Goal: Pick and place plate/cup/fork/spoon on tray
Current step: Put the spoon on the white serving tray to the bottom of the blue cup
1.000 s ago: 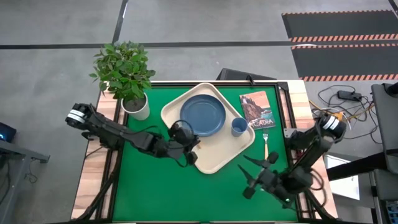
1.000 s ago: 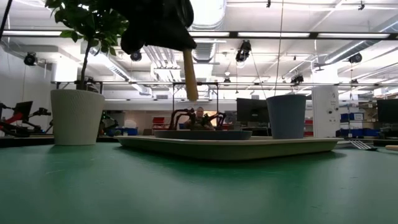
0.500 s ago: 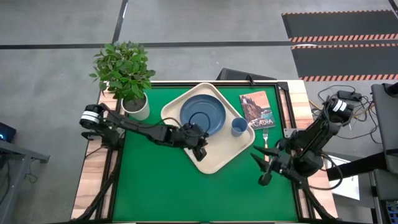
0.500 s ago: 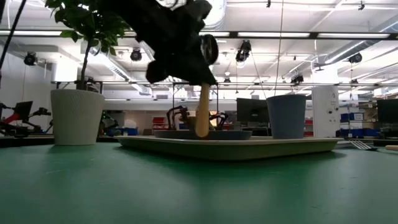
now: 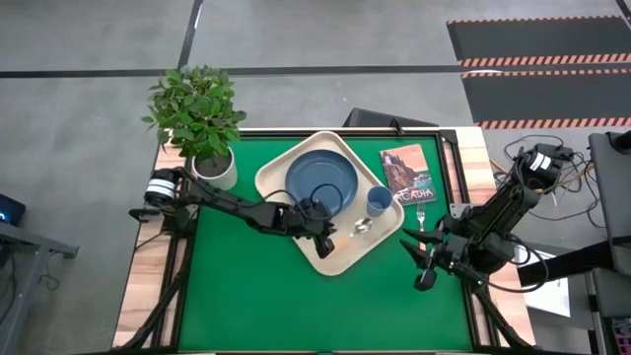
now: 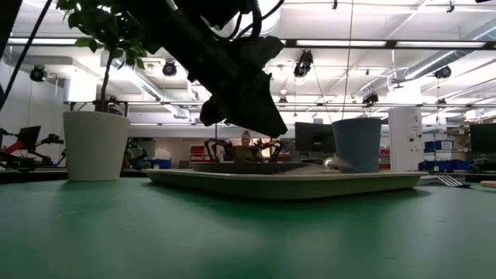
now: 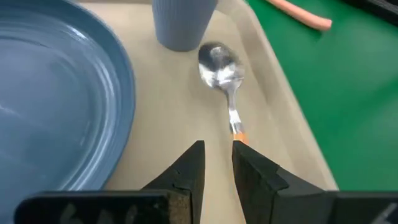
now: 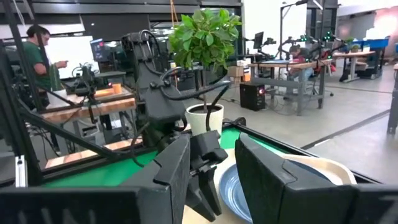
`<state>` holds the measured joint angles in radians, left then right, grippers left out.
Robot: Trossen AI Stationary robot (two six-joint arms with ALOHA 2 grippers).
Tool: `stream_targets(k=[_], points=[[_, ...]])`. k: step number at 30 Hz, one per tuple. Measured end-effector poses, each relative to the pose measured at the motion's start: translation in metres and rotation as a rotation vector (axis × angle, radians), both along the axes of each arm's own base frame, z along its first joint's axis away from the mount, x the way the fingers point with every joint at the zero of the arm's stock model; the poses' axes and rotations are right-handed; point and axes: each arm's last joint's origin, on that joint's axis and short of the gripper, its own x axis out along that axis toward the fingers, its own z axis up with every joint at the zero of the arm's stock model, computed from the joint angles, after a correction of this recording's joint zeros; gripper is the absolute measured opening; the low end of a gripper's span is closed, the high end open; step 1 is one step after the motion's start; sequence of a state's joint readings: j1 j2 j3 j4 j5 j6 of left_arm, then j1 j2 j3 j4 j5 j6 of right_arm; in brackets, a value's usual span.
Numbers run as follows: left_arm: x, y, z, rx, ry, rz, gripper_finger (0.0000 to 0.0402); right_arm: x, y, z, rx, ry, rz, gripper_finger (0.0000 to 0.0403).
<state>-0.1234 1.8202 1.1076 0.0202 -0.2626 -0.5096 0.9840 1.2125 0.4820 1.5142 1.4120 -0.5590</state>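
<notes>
The spoon [image 5: 361, 227] lies flat on the cream tray [image 5: 345, 254], bowl toward the blue cup [image 5: 378, 201], which stands beside the blue plate [image 5: 320, 182] on the tray. My left gripper [image 5: 328, 235] hangs low over the tray at the spoon's handle end. In the left wrist view its fingers [image 7: 217, 165] are a little apart with bare tray between them. The fork [image 5: 421, 222] lies on the green mat right of the tray. My right gripper [image 5: 414, 264] is open and empty over the mat, just near of the fork. My left gripper: the spoon's orange handle [image 7: 239, 132] runs under one finger [image 7: 255, 168], which hides the rest of it. It is not between the two fingers. That finger does not touch it. The spoon rests on the tray floor.
A potted plant in a white pot [image 5: 215, 170] stands at the far left corner. A book [image 5: 407, 173] lies right of the tray, just beyond the fork. Open green mat [image 5: 256, 296] spans the near half. A person [image 8: 43, 56] stands in the room behind.
My left gripper has gone toward the table's right edge and down over the tray. The spoon, which hung upright below it, now lies flat on the tray beside the cup and is no longer between the fingers. My right gripper has moved from the near edge toward the fork.
</notes>
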Motion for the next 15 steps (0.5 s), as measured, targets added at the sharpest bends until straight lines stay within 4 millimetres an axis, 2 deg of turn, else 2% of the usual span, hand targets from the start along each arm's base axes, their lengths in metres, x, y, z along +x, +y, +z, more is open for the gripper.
stream_targets(k=[4, 8, 11, 15], points=[[0.000, 0.000, -0.003, 0.001, 0.013, 0.000, 0.0064, 0.000, 0.000, -0.001, -0.011, 0.008, -0.001, 0.0114], [-0.001, -0.003, 0.005, 0.005, -0.012, -0.015, 0.0064, 0.000, 0.001, -0.001, -0.010, 0.007, 0.000, 0.0115], [-0.002, -0.016, 0.008, 0.047, -0.028, -0.084, 0.0065, 0.000, 0.001, -0.001, -0.010, 0.008, -0.001, 0.0116], [-0.004, -0.044, 0.007, 0.143, -0.030, -0.232, 0.0065, 0.000, 0.001, -0.001, -0.014, 0.010, -0.001, 0.0112]])
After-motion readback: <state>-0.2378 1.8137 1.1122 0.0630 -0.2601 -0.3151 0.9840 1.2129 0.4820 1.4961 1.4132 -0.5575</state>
